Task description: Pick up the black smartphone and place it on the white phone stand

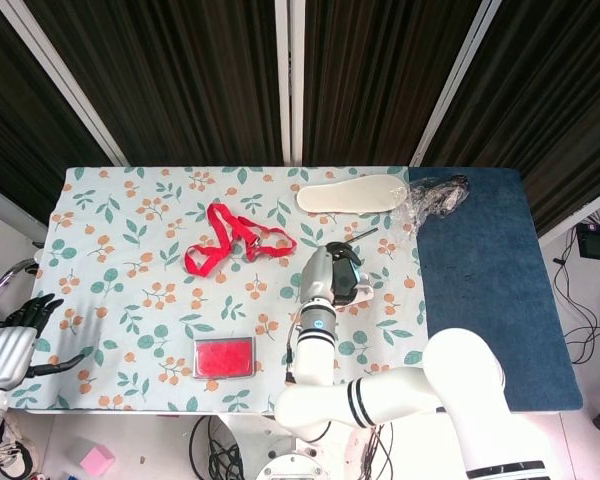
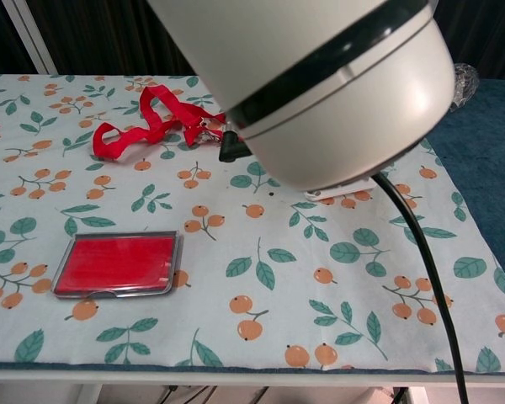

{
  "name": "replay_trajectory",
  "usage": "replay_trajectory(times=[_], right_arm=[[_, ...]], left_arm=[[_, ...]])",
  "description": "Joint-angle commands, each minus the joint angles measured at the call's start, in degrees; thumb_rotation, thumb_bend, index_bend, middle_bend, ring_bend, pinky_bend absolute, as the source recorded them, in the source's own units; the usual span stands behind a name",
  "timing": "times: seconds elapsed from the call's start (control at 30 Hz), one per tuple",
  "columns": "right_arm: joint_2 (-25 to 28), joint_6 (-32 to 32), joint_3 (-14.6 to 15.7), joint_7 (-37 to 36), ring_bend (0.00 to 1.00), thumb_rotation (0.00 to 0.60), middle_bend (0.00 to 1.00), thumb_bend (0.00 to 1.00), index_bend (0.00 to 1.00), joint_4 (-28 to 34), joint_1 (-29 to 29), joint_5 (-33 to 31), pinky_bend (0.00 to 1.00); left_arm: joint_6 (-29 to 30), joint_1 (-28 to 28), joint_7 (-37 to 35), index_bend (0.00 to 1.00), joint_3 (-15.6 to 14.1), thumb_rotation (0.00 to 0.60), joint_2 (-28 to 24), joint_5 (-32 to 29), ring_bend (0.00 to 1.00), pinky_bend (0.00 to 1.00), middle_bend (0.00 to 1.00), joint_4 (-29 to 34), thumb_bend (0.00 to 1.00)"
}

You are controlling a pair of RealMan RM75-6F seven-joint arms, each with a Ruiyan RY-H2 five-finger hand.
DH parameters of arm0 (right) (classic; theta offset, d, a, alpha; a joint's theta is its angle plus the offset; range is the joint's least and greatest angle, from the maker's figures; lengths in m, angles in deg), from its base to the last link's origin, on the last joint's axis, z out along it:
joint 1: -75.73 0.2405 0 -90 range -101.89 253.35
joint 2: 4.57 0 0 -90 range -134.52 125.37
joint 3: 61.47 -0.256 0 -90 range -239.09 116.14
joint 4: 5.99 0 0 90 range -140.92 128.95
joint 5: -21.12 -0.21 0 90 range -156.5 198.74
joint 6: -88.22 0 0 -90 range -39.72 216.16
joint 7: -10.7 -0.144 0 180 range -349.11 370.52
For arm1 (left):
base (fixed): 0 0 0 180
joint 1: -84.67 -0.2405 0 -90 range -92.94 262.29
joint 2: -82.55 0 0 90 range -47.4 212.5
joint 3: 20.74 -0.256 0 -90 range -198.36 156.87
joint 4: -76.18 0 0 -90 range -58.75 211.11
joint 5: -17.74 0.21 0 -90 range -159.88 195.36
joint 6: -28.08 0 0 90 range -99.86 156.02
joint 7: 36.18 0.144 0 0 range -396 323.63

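In the head view my right hand hangs over the white phone stand at the table's middle right. A dark, glossy shape that looks like the black smartphone sits in its fingers above the stand; most of it is hidden. In the chest view my right arm fills the upper frame. Only a black tip pokes out at the arm's left edge, and a sliver of the stand's base shows below. My left hand hovers off the table's left edge, fingers spread and holding nothing.
A red lanyard lies at the centre back and a red flat case near the front edge. A white insole and crumpled clear plastic lie at the back right. A thin dark stick lies behind the stand.
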Motion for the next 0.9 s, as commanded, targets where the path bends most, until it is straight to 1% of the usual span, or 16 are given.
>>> replay_trajectory(times=[0.03, 0.13, 0.23, 0.27, 0.33, 0.37, 0.4, 0.47, 0.57, 0.67, 0.77, 0.9], right_arm=[[0.0, 0.0, -0.1, 0.2, 0.44, 0.6, 0.42, 0.32, 0.72, 0.0, -0.1, 0.0, 0.53], [0.1, -0.2, -0.3, 0.3, 0.4, 0.6, 0.4, 0.32, 0.64, 0.0, -0.2, 0.0, 0.49], [0.2, -0.3, -0.5, 0.3, 0.35, 0.6, 0.36, 0.31, 0.55, 0.1, -0.4, 0.0, 0.45], [0.2, -0.3, -0.6, 0.3, 0.32, 0.6, 0.34, 0.3, 0.51, 0.1, -0.4, -0.1, 0.43], [0.3, -0.3, -0.5, 0.7, 0.24, 0.6, 0.28, 0.26, 0.41, 0.3, -0.5, -0.2, 0.37], [0.4, -0.3, -0.3, 1.1, 0.19, 0.6, 0.24, 0.24, 0.34, 0.3, -0.5, -0.3, 0.33], [0.5, -0.2, -0.3, 1.4, 0.16, 0.6, 0.22, 0.23, 0.31, 0.4, -0.4, -0.4, 0.31], [0.5, -0.1, -0.2, 1.8, 0.06, 0.6, 0.13, 0.2, 0.16, 0.4, -0.4, -0.5, 0.23], [0.6, 0.0, -0.3, 2.0, 0.0, 0.6, 0.05, 0.19, 0.05, 0.5, -0.5, -0.8, 0.18], [0.6, 0.3, -0.6, 2.4, 0.0, 0.6, 0.03, 0.19, 0.0, 0.4, -0.5, -1.2, 0.13], [0.8, 0.4, -0.6, 2.8, 0.0, 0.6, 0.02, 0.18, 0.0, 0.6, -0.5, -1.3, 0.08], [0.9, 0.6, -0.6, 3.2, 0.0, 0.6, 0.0, 0.18, 0.0, 0.8, -0.6, -1.7, 0.04]], left_arm=[[0.0, 0.0, 0.0, 0.1, 0.0, 0.222, 0.0, 0.0, 0.06, 0.19, 0.06, -0.1, 0.0], [-0.1, 0.0, 0.0, 0.1, 0.0, 0.222, 0.0, 0.0, 0.06, 0.19, 0.06, -0.1, 0.0], [-0.2, 0.1, 0.1, 0.1, 0.0, 0.223, 0.0, 0.0, 0.06, 0.19, 0.06, 0.0, 0.0], [-0.2, 0.1, 0.1, 0.1, 0.0, 0.226, 0.0, 0.0, 0.06, 0.19, 0.06, -0.1, 0.0], [-0.4, 0.1, 0.0, 0.1, 0.0, 0.229, 0.0, 0.0, 0.06, 0.19, 0.06, -0.1, 0.0], [-0.4, 0.1, 0.0, 0.1, -0.1, 0.232, 0.0, -0.1, 0.06, 0.19, 0.06, -0.1, 0.0], [-0.5, 0.1, 0.0, 0.1, -0.1, 0.235, 0.0, -0.1, 0.06, 0.19, 0.06, -0.1, 0.0], [-0.6, 0.1, 0.0, 0.1, -0.1, 0.238, 0.0, -0.1, 0.06, 0.19, 0.06, -0.1, 0.0], [-0.7, 0.1, 0.0, 0.1, -0.2, 0.238, 0.1, -0.1, 0.06, 0.19, 0.06, -0.2, 0.0], [-0.8, 0.2, 0.0, 0.1, -0.1, 0.237, 0.0, -0.2, 0.06, 0.19, 0.06, -0.2, 0.0], [-0.8, 0.2, 0.0, 0.1, -0.2, 0.239, 0.0, -0.2, 0.06, 0.19, 0.06, -0.2, 0.0], [-0.9, 0.1, 0.0, 0.1, -0.2, 0.241, 0.1, -0.2, 0.06, 0.19, 0.06, -0.2, 0.0]])
